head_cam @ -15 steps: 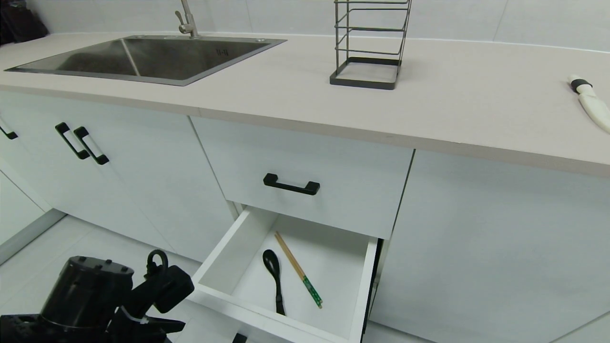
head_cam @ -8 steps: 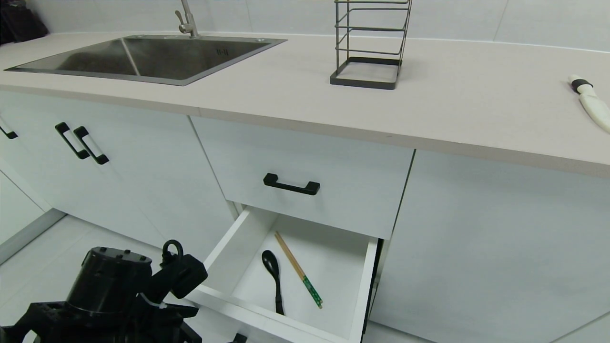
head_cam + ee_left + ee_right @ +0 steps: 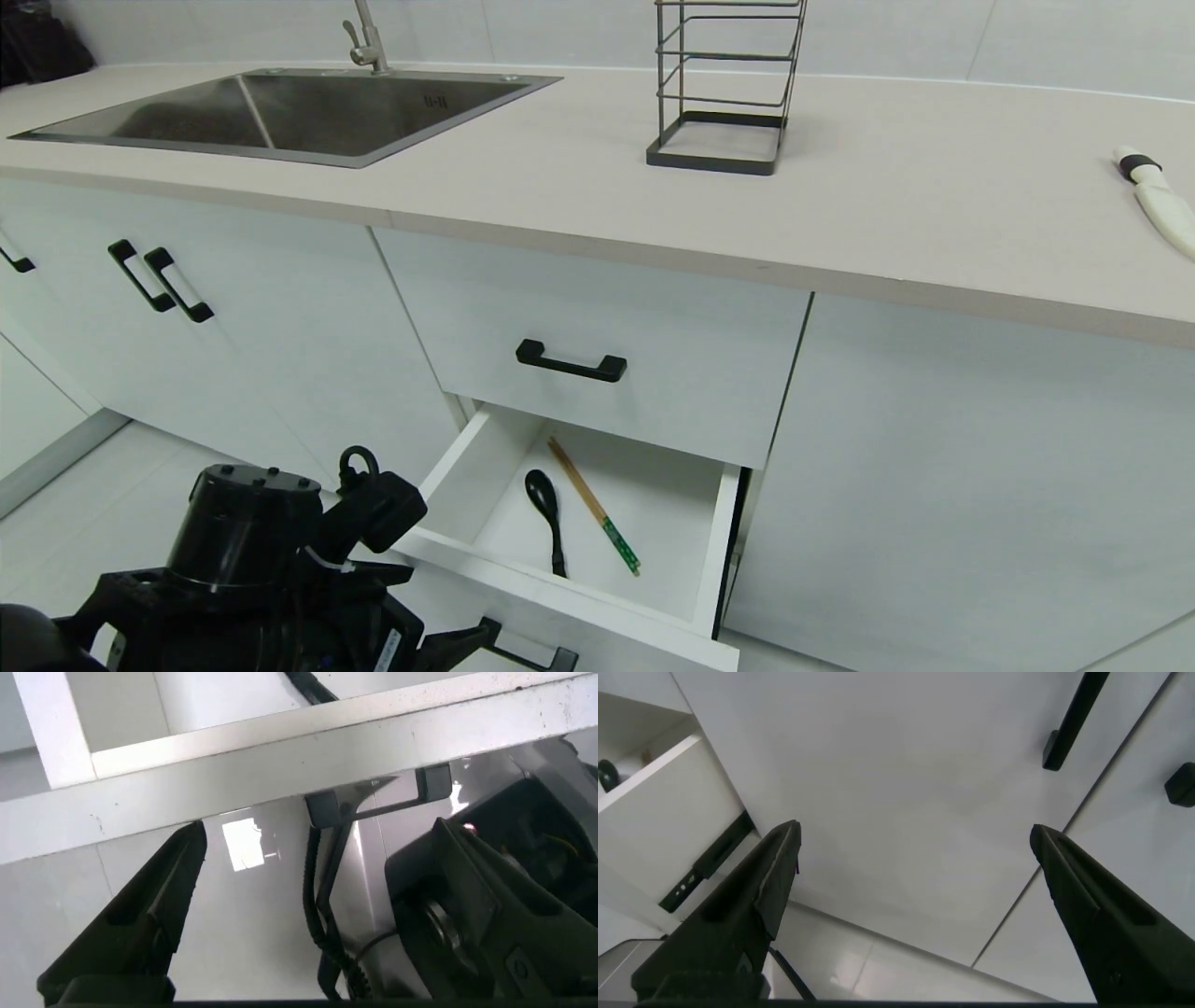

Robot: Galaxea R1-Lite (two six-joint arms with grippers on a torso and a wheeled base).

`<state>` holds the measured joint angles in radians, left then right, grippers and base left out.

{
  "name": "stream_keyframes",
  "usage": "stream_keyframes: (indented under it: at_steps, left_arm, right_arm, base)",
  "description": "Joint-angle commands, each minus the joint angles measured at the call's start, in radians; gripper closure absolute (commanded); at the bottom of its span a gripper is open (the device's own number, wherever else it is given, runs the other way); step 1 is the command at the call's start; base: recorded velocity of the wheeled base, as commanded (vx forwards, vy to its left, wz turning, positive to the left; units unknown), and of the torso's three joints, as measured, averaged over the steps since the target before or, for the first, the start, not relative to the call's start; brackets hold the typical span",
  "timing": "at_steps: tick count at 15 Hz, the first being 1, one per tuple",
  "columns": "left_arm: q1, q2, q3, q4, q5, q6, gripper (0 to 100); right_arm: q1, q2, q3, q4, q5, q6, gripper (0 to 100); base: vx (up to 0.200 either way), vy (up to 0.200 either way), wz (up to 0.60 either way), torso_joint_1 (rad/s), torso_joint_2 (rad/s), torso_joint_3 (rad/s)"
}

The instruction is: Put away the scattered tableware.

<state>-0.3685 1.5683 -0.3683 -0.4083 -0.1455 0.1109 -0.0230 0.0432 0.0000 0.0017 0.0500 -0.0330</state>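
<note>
1. Your black plastic spoon (image 3: pixel 546 509) and green-tipped wooden chopsticks (image 3: pixel 593 504) lie together inside the open white drawer (image 3: pixel 719 523).
2. Your left pincer (image 3: pixel 318 835) is spread at that drawer's front.
3. Your right pincer (image 3: pixel 915 833) is spread beside the drawer.

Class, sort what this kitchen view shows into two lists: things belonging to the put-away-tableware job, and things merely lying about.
Job: open drawer; black spoon and chopsticks lying inside it; white knife on the counter, likely yet to be stored.
Lying about: sink; faucet; wire rack; closed upper drawer.
</note>
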Motion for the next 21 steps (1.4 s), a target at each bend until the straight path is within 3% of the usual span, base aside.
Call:
stream_keyframes:
  at_steps: [1, 4, 14, 16, 21]
  left_arm:
    - [0.000, 0.035, 0.000, -0.021, 0.000, 0.003, 0]
    - [0.000, 0.076, -0.001, -0.119, 0.034, 0.018, 0]
    - [0.000, 0.226, 0.002, -0.429, 0.029, 0.026, 0]
    - [0.000, 0.263, 0.000, -0.514, 0.029, 0.039, 0]
    - [0.000, 0.288, -0.017, -0.560, 0.014, 0.049, 0]
  right_arm:
    - [0.002, 0.003, 0.000, 0.000, 0.001, -0.001, 0]
    - [0.002, 0.003, 0.000, 0.000, 0.001, -0.001, 0]
    - [0.000, 0.003, 0.000, 0.000, -0.001, -0.001, 0]
    - [0.000, 0.003, 0.000, 0.000, -0.001, -0.001, 0]
    - [0.002, 0.003, 0.000, 0.000, -0.001, -0.001, 0]
  base:
    - [0.000, 0.000, 0.00, 0.000, 0.00, 0.000]
    - [0.000, 0.000, 0.00, 0.000, 0.00, 0.000]
    - [0.000, 0.000, 0.00, 0.000, 0.00, 0.000]
    - [0.000, 0.000, 0.00, 0.000, 0.00, 0.000]
    - [0.000, 0.000, 0.00, 0.000, 0.00, 0.000]
